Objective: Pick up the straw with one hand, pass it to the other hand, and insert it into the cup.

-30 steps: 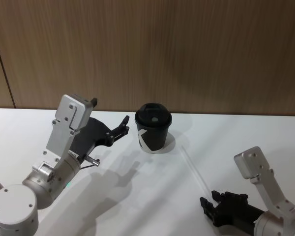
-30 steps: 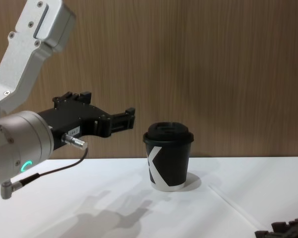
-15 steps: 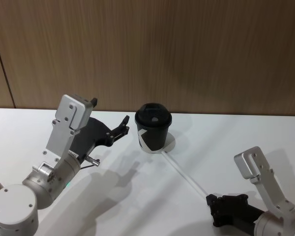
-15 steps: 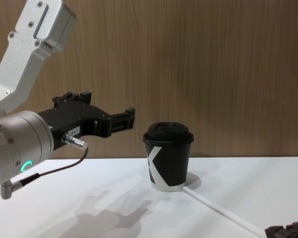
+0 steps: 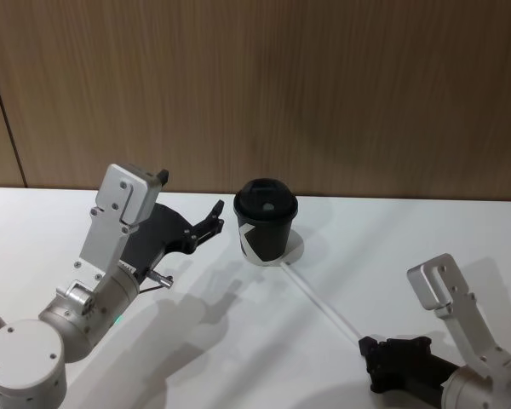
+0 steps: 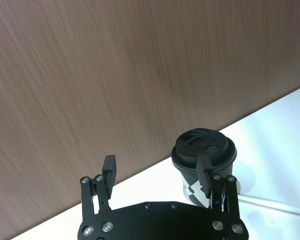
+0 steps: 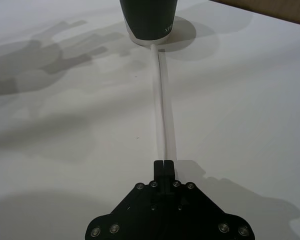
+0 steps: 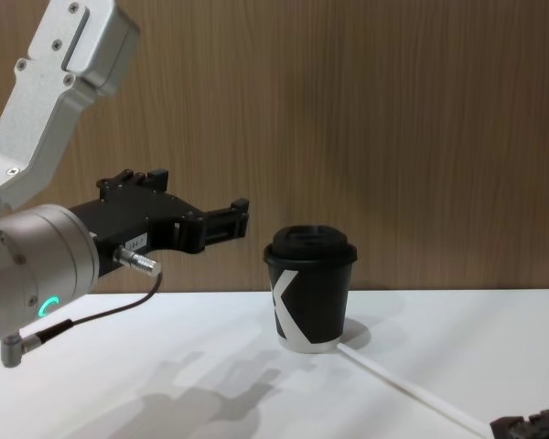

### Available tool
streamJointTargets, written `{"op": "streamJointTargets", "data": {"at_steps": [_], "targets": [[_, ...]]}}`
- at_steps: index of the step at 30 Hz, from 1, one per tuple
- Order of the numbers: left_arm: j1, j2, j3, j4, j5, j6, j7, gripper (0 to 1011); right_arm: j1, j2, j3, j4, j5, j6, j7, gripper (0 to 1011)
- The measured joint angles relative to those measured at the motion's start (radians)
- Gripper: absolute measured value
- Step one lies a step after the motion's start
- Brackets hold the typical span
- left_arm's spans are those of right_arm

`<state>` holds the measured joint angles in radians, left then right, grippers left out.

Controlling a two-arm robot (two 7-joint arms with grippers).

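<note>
The black lidded cup [image 5: 266, 221] stands upright at the back middle of the white table [image 5: 409, 239]. The thin white straw [image 5: 322, 300] runs low over the table from the cup's base toward the front right. Its near end sits between the fingers of my right gripper [image 5: 370, 349], which is shut on it. In the right wrist view the straw [image 7: 162, 105] leads straight from that gripper [image 7: 164, 164] to the cup [image 7: 149, 20]. My left gripper [image 5: 214, 219] hovers open just left of the cup, at lid height, holding nothing. In the left wrist view its fingers [image 6: 109, 169] stand apart, with the cup [image 6: 202, 150] beyond them.
A brown wood-panelled wall [image 5: 324, 85] rises directly behind the table's far edge, close behind the cup. White tabletop stretches between the two arms and to the cup's right.
One second ago my right gripper was open beside the straw. It has since shut on the straw's near end, and the far end has swung against the cup's base. The left arm has not moved.
</note>
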<state>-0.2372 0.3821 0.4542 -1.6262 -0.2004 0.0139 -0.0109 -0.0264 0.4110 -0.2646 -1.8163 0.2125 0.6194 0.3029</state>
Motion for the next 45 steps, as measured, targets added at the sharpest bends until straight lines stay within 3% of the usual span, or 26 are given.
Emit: {"op": "streamJointTargets", "data": {"at_steps": [11, 19, 23, 33, 36, 45], "targets": [[0.000, 0.000, 0.000, 0.000, 0.000, 0.000, 0.000, 1003, -0.025, -0.011, 0.056, -0.006, 0.005, -0.018, -0.027, 2], [0.000, 0.000, 0.000, 0.000, 0.000, 0.000, 0.000, 1003, -0.055, -0.011, 0.138, -0.008, 0.010, -0.081, -0.055, 2], [0.000, 0.000, 0.000, 0.000, 0.000, 0.000, 0.000, 1003, -0.065, -0.003, 0.161, -0.007, 0.010, -0.116, -0.054, 2], [0.000, 0.000, 0.000, 0.000, 0.000, 0.000, 0.000, 1003, -0.090, 0.041, 0.217, -0.002, 0.010, -0.266, -0.017, 2], [0.000, 0.000, 0.000, 0.000, 0.000, 0.000, 0.000, 1003, -0.096, 0.060, 0.230, 0.000, 0.012, -0.333, 0.007, 2], [0.000, 0.000, 0.000, 0.000, 0.000, 0.000, 0.000, 1003, -0.097, 0.103, 0.246, 0.005, 0.025, -0.468, 0.075, 2]]}}
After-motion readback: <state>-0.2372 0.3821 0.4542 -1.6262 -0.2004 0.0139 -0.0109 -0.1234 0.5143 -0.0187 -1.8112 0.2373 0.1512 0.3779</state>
